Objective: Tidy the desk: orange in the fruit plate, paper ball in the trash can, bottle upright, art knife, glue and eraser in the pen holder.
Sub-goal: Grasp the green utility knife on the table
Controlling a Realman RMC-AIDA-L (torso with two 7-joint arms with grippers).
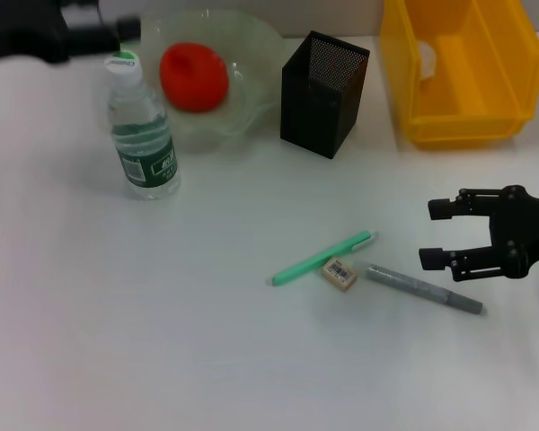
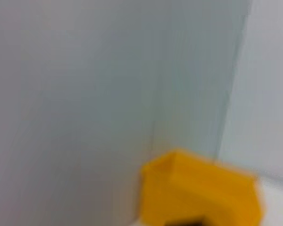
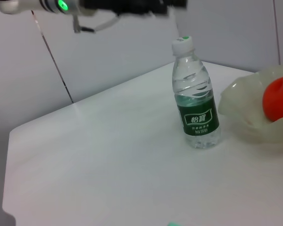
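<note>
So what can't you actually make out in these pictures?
- Left claw: head view, blurred at the top edge, so open or shut is unclear.
- Yellow bin: head view cuts off its far side; something pale inside can't be identified.
- Pen holder: head view, its dark mesh walls hide the inside.
- Left wrist view: motion blur, only the yellow bin shows.

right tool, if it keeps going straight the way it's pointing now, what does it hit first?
Judging from the head view, the right tool is open and points toward the robot's left, across the table. The grey pen-like item lies nearest that line, the eraser beyond it. Its height is unclear, so it may pass above both.
</note>
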